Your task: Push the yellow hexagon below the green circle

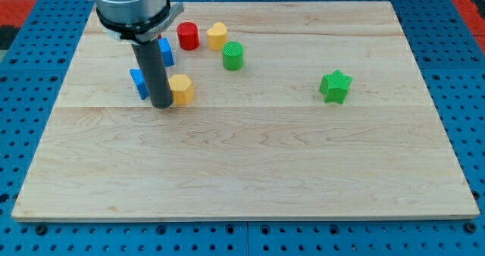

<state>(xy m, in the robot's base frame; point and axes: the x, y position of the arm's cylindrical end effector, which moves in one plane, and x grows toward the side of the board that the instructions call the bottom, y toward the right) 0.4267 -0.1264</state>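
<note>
The yellow hexagon (182, 88) lies left of the board's centre. My tip (161, 104) stands right against its left side, touching it. The green circle (233, 56) sits up and to the right of the hexagon, near the view's top. A blue block (139, 82) is just left of the rod, partly hidden by it.
A red cylinder (188, 36) and a yellow heart-like block (217, 35) sit near the view's top, left of the green circle. Another blue block (165, 51) lies behind the rod. A green star (335, 86) lies to the right. The wooden board (250, 173) rests on a blue pegboard.
</note>
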